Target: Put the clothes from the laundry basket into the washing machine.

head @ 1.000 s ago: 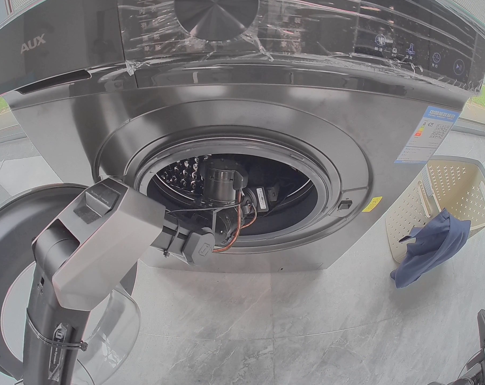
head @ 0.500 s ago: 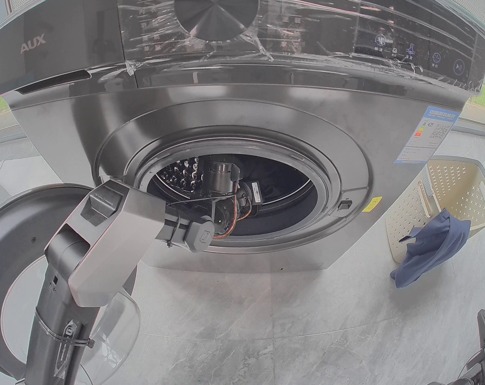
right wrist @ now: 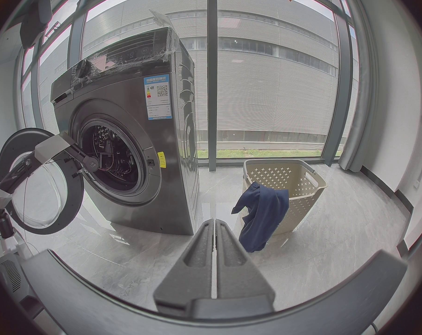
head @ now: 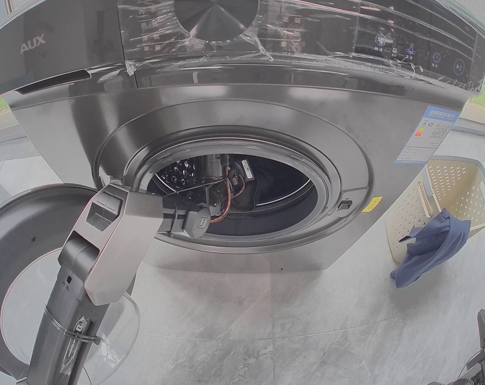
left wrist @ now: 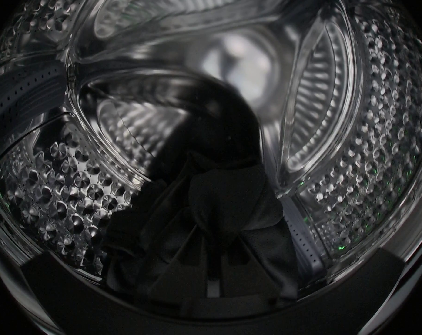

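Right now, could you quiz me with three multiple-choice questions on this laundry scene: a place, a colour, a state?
1. Where does the blue garment hang?
A) inside the drum
B) over the rim of the laundry basket
C) on a chair

2. What colour is the laundry basket?
A) beige
B) red
C) black

3. The door of the washing machine is:
A) shut
B) removed
C) open

Answers: 1 B, it drapes over the rim; 2 A, its perforated walls are beige; 3 C, it stands swung wide.
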### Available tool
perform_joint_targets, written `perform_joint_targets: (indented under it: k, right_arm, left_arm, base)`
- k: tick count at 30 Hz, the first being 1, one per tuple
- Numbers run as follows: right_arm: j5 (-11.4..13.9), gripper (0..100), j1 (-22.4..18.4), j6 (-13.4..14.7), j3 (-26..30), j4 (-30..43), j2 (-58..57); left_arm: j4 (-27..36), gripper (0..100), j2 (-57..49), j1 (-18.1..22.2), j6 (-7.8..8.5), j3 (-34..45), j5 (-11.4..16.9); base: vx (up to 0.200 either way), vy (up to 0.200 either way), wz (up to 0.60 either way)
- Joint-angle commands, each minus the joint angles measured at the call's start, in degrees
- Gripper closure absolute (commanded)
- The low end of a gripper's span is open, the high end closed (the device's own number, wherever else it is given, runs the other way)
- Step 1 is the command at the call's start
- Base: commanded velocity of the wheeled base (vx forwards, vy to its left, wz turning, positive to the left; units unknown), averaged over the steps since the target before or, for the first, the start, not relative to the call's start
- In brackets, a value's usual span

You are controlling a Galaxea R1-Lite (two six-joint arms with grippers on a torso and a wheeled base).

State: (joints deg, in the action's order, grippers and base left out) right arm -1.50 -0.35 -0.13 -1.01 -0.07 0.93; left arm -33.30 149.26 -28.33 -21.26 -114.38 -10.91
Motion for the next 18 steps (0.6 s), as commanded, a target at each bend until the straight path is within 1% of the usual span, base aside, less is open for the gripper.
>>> perform_joint_targets:
  k: [1,3,4,5,6,9,12,15,16,17,18]
  right_arm:
    - [0.01,100,0.0,-0.04,1.01,-0.01,-0.75]
    - [0.01,100,0.0,-0.04,1.01,-0.01,-0.75]
    - [0.01,100,0.0,-0.04,1.01,-0.01,-0.75]
    - [0.01,100,0.0,-0.04,1.01,-0.01,-0.75]
    - [0.01,100,0.0,-0.04,1.01,-0.01,-0.75]
    - [0.01,100,0.0,-0.04,1.01,-0.01,-0.75]
    - [0.01,100,0.0,-0.04,1.01,-0.01,-0.75]
    - [0.01,100,0.0,-0.04,1.01,-0.01,-0.75]
    - [0.01,100,0.0,-0.04,1.01,-0.01,-0.75]
    - [0.01,100,0.0,-0.04,1.01,-0.01,-0.75]
    - [0.01,100,0.0,-0.04,1.01,-0.01,-0.75]
  left_arm:
    - [0.17,100,-2.48,-0.23,-1.24,-0.21,-0.16]
    - [0.43,100,-4.33,-0.94,-1.85,-0.21,-0.16]
    - [0.43,100,-4.51,-1.02,-1.85,-0.21,-0.16]
    - [0.35,100,-6.26,-2.17,-1.77,1.44,-0.08]
    - [0.35,0,-7.41,-2.78,-1.77,2.5,-0.08]
    - [0.35,0,-8.99,-4.45,-1.94,6.02,-0.08]
    - [0.26,0,-10.48,-5.24,-1.85,11.2,-0.16]
    - [0.17,0,-12.24,-5.51,-1.24,17.62,-0.16]
    - [0.17,0,-12.42,-5.51,-1.24,17.97,-0.16]
    - [0.52,0,-13.38,-5.77,-0.62,20.96,-0.16]
    - [0.52,0,-13.47,-5.77,-0.54,21.22,-0.16]
  base:
    - [0.0,0.0,0.0]
    - [0.0,0.0,0.0]
    - [0.0,0.0,0.0]
    - [0.0,0.0,0.0]
    - [0.0,0.0,0.0]
    - [0.0,0.0,0.0]
    - [0.0,0.0,0.0]
    - [0.0,0.0,0.0]
    - [0.0,0.0,0.0]
    - [0.0,0.0,0.0]
    - [0.0,0.0,0.0]
